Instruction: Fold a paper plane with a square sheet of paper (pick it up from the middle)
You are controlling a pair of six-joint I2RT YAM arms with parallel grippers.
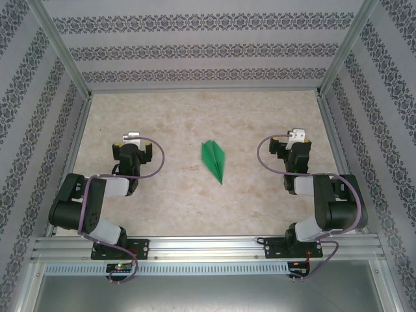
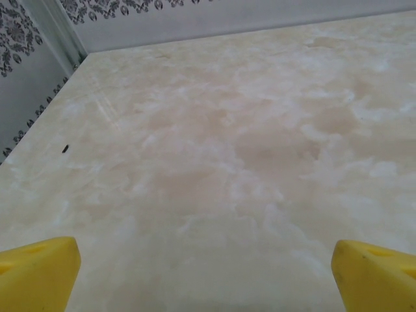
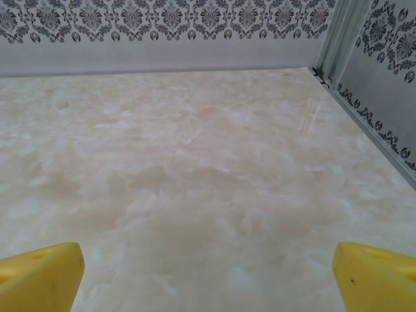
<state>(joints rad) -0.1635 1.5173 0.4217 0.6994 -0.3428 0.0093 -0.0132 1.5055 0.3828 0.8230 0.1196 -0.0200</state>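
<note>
The green paper lies folded as a paper plane point(image 1: 214, 160), a narrow dart with a centre crease, flat on the table's middle, its point toward the near edge. My left gripper point(image 1: 132, 144) rests to the plane's left, well apart from it. In the left wrist view that gripper point(image 2: 205, 273) is open, its yellow fingertips point(image 2: 39, 270) wide apart over bare table. My right gripper point(image 1: 294, 143) sits to the plane's right, also apart. The right wrist view shows that gripper point(image 3: 208, 273) open, with nothing between the yellow fingertips point(image 3: 374, 273).
The table point(image 1: 208, 208) is beige marble-patterned, enclosed by patterned walls point(image 1: 195, 52) at the back and both sides. Metal corner posts point(image 3: 341, 36) stand at the far corners. A small dark speck point(image 2: 65, 149) lies near the left wall.
</note>
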